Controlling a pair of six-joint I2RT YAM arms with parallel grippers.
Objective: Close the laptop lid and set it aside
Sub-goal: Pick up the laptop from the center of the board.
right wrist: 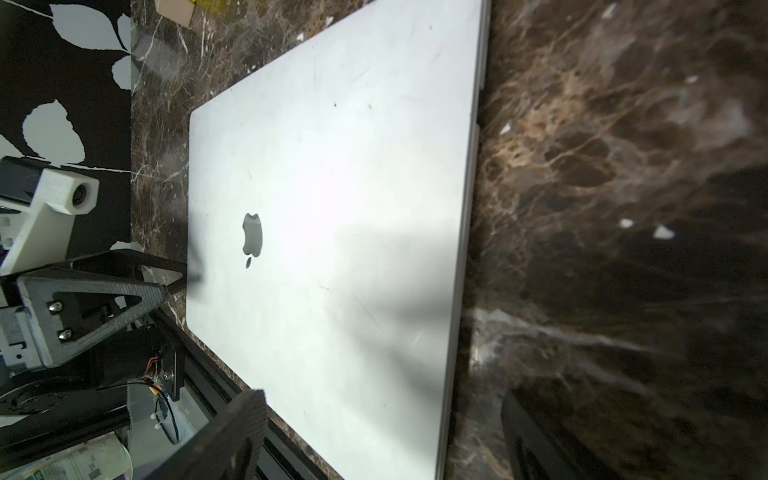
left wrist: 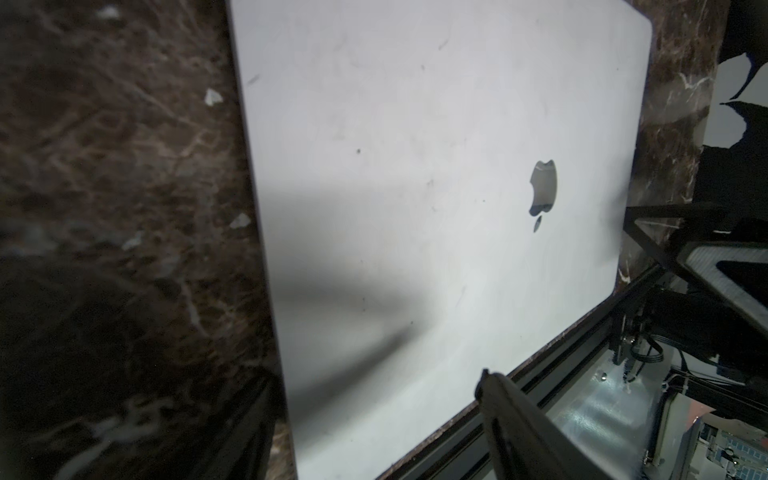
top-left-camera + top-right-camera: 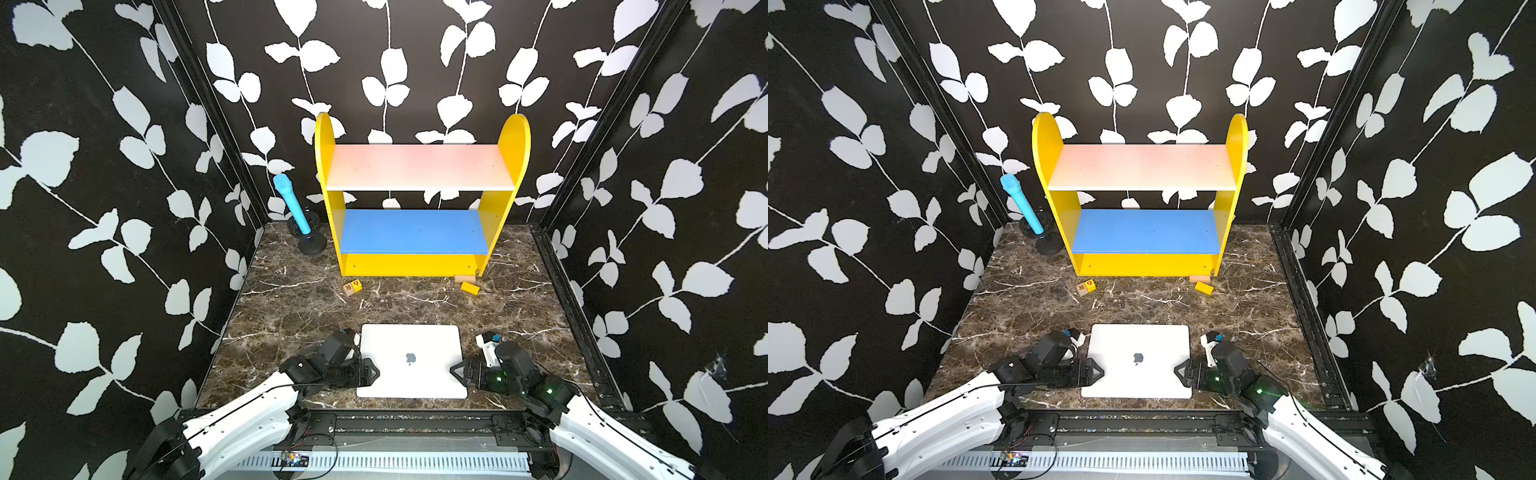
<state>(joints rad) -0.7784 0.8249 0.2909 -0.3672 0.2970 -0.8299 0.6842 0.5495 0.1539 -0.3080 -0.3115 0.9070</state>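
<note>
Left gripper (image 3: 372, 371) and right gripper (image 3: 455, 370): jaws spread, empty, at laptop's (image 3: 411, 349) short sides. Laptop flat near table's (image 3: 415, 303) front edge, lid (image 2: 415, 145) down. Long axis spans gripper to gripper; both equally near. Yellow shelf (image 3: 503, 199) well beyond.

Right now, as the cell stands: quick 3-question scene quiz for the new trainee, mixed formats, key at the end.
1. True or false: the laptop lies flat on the tabletop with the lid shut.
2. Where are the left gripper and right gripper? A) both on the laptop's left side B) one at each side edge of the laptop C) both behind it
3. Fill in: the lower board of the shelf is ___.
Key: 1 true; 2 B; 3 blue.
</note>
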